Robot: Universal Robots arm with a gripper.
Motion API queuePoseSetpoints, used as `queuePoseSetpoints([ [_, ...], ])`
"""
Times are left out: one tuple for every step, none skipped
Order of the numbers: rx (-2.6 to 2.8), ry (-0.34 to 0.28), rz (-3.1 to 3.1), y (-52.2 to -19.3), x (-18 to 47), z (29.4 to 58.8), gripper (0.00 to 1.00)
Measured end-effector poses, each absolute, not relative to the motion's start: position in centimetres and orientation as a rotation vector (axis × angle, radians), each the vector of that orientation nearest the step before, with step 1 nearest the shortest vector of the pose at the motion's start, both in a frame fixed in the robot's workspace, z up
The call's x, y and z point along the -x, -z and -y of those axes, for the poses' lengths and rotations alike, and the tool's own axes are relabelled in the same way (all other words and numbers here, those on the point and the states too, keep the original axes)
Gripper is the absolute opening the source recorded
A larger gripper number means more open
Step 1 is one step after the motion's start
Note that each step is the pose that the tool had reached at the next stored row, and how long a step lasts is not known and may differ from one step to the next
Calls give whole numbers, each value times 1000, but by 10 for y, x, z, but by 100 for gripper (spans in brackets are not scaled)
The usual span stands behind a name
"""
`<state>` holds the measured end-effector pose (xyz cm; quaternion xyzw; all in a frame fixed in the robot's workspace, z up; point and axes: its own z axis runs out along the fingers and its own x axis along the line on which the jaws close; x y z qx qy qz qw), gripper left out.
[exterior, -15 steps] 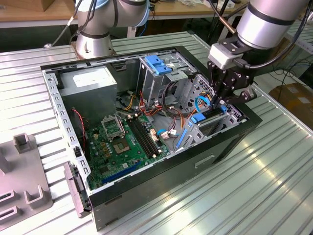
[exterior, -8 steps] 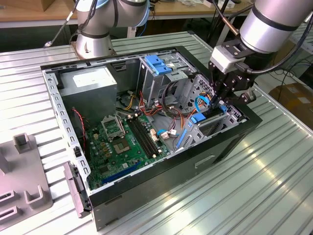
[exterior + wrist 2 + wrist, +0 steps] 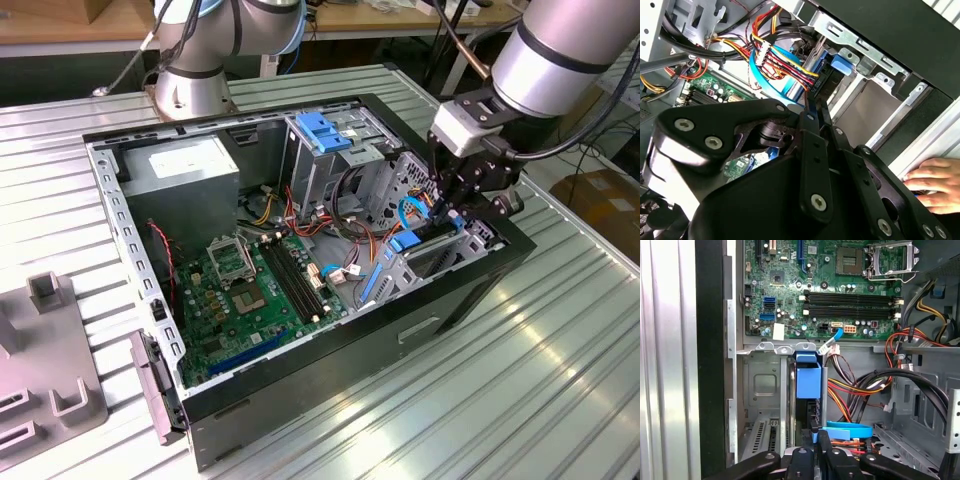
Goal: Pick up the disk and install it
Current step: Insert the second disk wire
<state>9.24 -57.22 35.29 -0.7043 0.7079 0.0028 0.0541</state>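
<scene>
**Disk lowered into its bay, hand not yet released**

Going left to right in the exterior view, the motherboard (image 3: 255, 290) lies bare in the open computer case (image 3: 120, 210). Beyond it the disk (image 3: 425, 245) stands on edge in the drive bay. The hand (image 3: 458, 205) is clamped narrowly on the disk. Pick-up looks done; seating appears unfinished.

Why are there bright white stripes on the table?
In the exterior view, overhead light glares off the ribbed metal table; inside the case it is dimmer. In the second wrist view, the gripper looms dark and close against the brighter cables.
</scene>
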Motion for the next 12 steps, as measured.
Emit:
queuePoseSetpoints([
  [2139, -8, -2150, -352, -92, 572, 16],
  [2139, -8, -2150, -352, -92, 572, 16],
  [2139, -8, -2150, -351, -92, 572, 16],
  [2139, -9, -2150, -351, -92, 572, 16],
  [2139, -9, -2150, -351, -92, 572, 16],
  [2138, -9, -2150, -350, -92, 572, 16],
  [2138, -9, -2150, -350, -92, 572, 16],
  [2139, -9, -2149, -350, -92, 572, 16],
  [2139, -9, -2149, -350, -93, 572, 16],
  [2139, -9, -2149, -350, -93, 572, 16],
  [2139, -9, -2149, -350, -93, 572, 16],
  [2139, -9, -2149, -350, -93, 572, 16],
])
